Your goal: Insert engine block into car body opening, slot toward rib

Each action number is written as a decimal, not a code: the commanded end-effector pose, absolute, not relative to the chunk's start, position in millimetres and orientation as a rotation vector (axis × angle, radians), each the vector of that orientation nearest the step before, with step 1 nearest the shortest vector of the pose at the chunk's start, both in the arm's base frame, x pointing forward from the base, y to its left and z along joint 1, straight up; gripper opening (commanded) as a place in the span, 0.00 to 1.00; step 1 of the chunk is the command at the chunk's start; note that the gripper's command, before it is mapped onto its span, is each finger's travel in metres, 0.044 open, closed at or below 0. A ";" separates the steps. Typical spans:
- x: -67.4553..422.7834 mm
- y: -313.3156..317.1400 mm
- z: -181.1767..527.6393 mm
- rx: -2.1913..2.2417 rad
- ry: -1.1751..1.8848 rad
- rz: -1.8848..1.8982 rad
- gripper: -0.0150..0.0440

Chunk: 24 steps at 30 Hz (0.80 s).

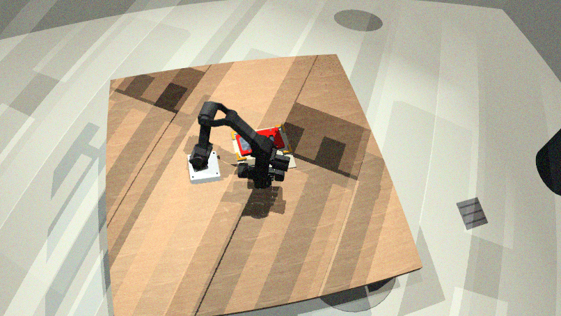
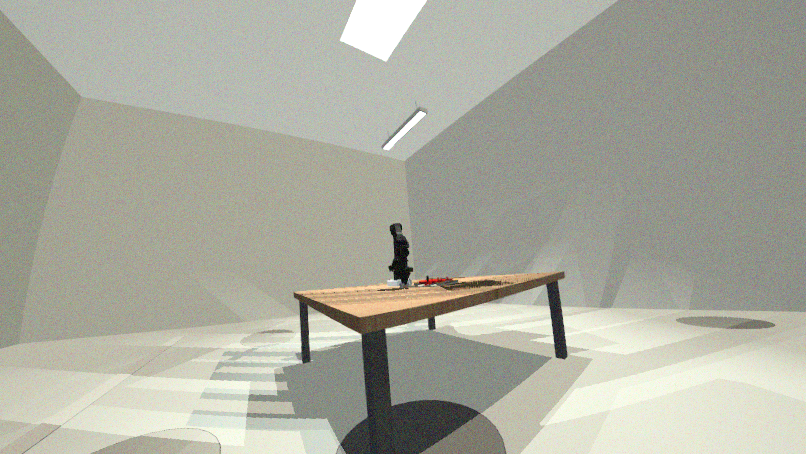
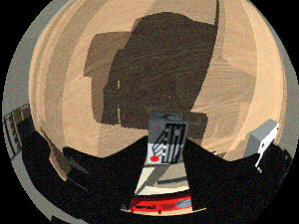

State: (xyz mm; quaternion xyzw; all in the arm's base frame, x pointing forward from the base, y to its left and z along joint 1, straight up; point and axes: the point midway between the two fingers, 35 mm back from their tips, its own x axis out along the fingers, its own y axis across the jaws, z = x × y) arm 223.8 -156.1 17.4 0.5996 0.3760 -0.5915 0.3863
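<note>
Fingers of the claw (image 3: 165, 150) show only as black masses along the lower edge of the wrist view, their tips hard to separate from shadow; they are pinched on the engine block (image 3: 165, 139), a small grey piece with a red dot near its lower left corner. Its long axis runs up and down in that view, away from the camera; the slot side cannot be made out. From the top view the block is hidden under the wrist (image 1: 262, 170), which hangs just off the near edge of the car body (image 1: 274, 135). That red body, on its pale base plate, is half covered by the forearm. On the wooden table (image 1: 196, 235), the white arm base (image 1: 204, 168) stands just beside it.
</note>
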 end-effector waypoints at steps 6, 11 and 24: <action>223.8 -156.6 16.8 1.526 0.954 -1.510 0.33; 225.4 -158.8 27.1 1.526 0.953 -1.510 0.25; 227.9 -164.5 66.9 1.526 0.953 -1.509 0.25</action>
